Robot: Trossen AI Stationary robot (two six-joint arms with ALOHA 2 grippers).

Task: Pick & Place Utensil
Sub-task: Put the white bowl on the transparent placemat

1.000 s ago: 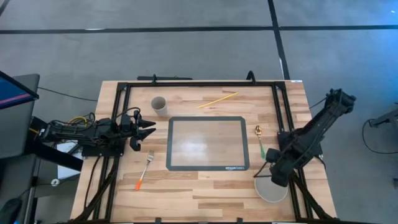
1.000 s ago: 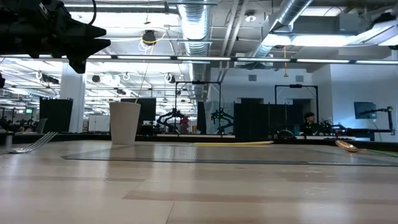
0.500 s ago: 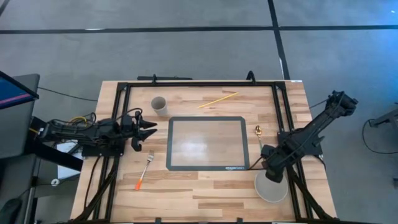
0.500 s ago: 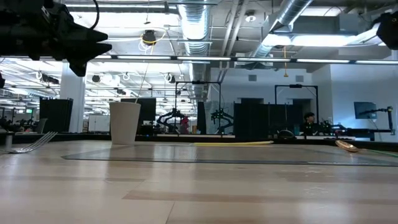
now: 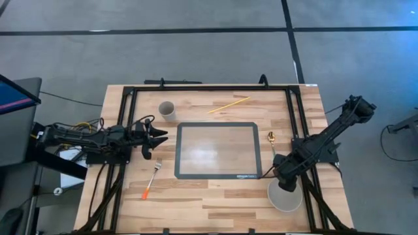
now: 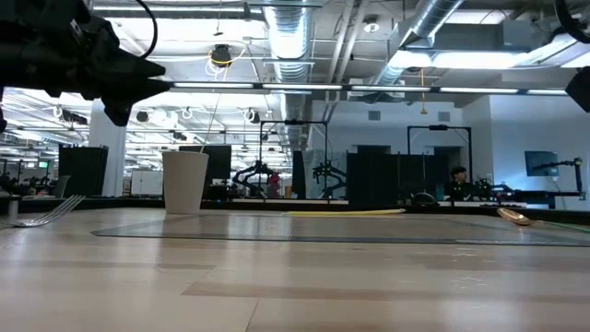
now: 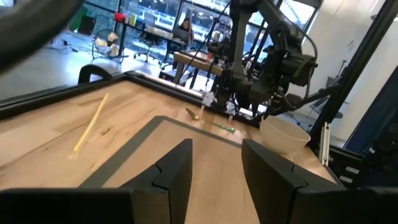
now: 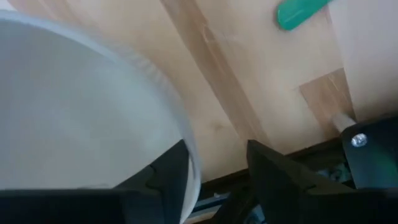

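Observation:
A spoon point(image 5: 271, 139) with a gold bowl and a green handle point(image 8: 301, 12) lies flat on the wood, right of the grey mat point(image 5: 218, 150). A fork point(image 5: 152, 176) with an orange handle lies flat left of the mat. My right gripper point(image 5: 281, 179) is open and hovers over the far rim of the white bowl point(image 5: 285, 198), just near of the spoon's handle. In its wrist view the right gripper point(image 8: 217, 177) has one finger above the bowl's rim point(image 8: 180, 124). My left gripper point(image 5: 159, 137) is open, held above the table between the fork and the paper cup point(image 5: 166, 109).
A thin yellow stick point(image 5: 229, 105) lies on the wood beyond the mat's far edge. The cup point(image 6: 184, 182) stands upright near the far left corner. A black frame point(image 5: 209, 87) runs along the table's far, left and right edges. Bare wood stretches along the near edge.
My left gripper has crept toward the table's right, nearer the mat's left edge. My right gripper has shifted a little toward the table's left, over the bowl's far rim. Nothing on the table has moved.

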